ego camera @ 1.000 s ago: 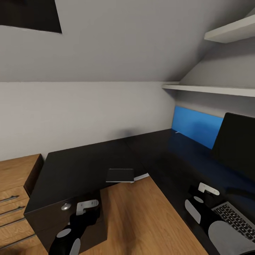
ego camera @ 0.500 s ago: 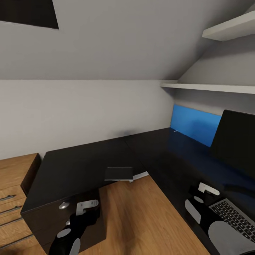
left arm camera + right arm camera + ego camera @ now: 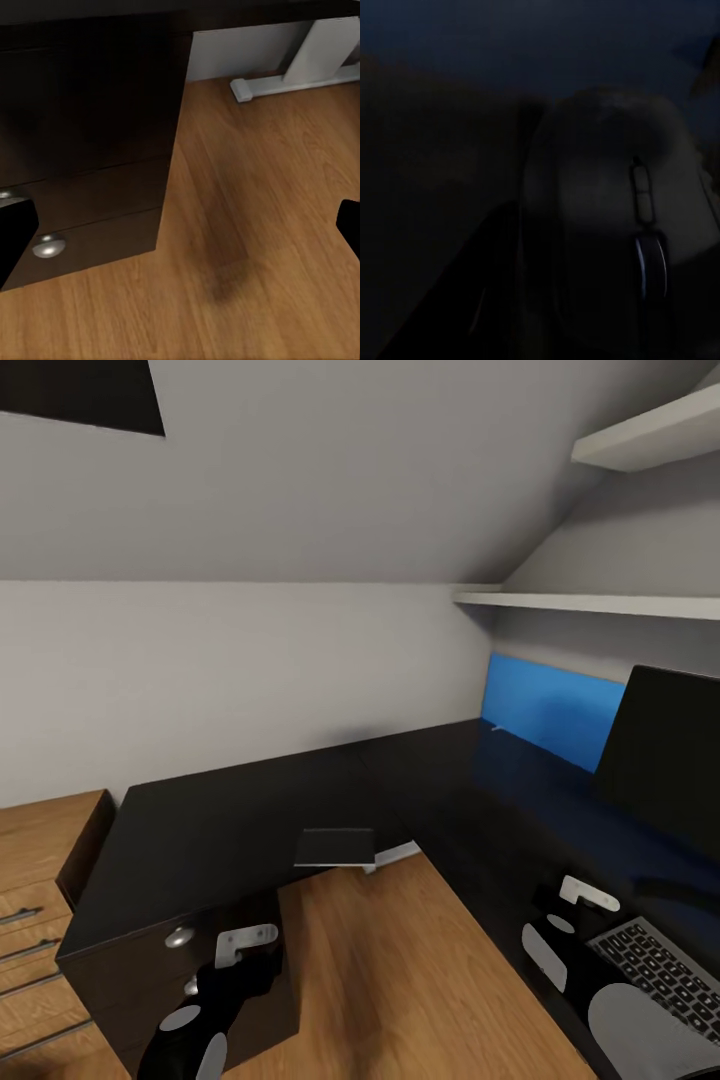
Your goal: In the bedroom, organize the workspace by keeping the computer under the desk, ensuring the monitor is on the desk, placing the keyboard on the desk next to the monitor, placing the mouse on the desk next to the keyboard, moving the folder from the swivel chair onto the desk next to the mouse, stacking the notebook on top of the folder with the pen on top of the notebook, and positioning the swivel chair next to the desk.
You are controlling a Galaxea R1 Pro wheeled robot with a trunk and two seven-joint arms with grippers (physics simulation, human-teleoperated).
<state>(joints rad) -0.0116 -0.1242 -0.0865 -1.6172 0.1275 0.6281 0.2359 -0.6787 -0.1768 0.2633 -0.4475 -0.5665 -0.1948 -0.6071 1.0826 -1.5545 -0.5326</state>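
Partly cropped: monitor, keyboard; mouse dim, close-up.

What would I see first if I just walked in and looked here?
Probably the bright blue panel, standing up against the wall at the back of the long shiny black desk. Next, the big black monitor at the right, with the keyboard in front of it.
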